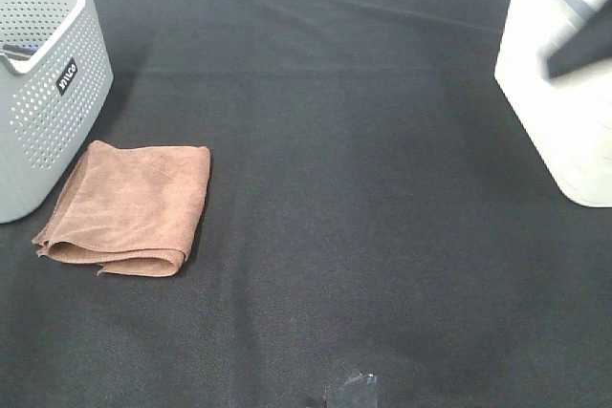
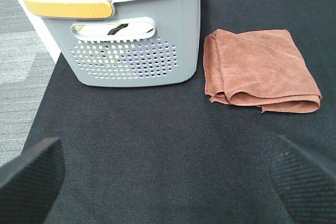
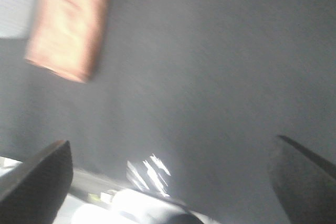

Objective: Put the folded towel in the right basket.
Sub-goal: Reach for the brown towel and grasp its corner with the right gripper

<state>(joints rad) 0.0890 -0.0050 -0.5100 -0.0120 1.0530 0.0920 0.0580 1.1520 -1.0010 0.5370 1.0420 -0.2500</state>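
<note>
Two tools showed in the wrist views, each with dark fingers spread wide and nothing between them: the left tool (image 2: 164,145) low over the black cloth tabletop (image 2: 131,114), the right tool (image 3: 172,145) blurred. Just beside the grey perforated plastic basket (image 1: 43,83) lay the folded brown terry towel (image 1: 129,207), flat, ahead of the left tool and apart from it. The white basket (image 1: 564,112) stood far right.

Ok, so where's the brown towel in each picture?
Exterior high: the brown towel lies at the lower left, beside the grey basket.
Left wrist: the brown towel lies folded next to the grey basket.
Right wrist: it's blurry, but the brown towel shows far off, by what looks like the grey basket.
Shared landmark: the grey basket.
</note>
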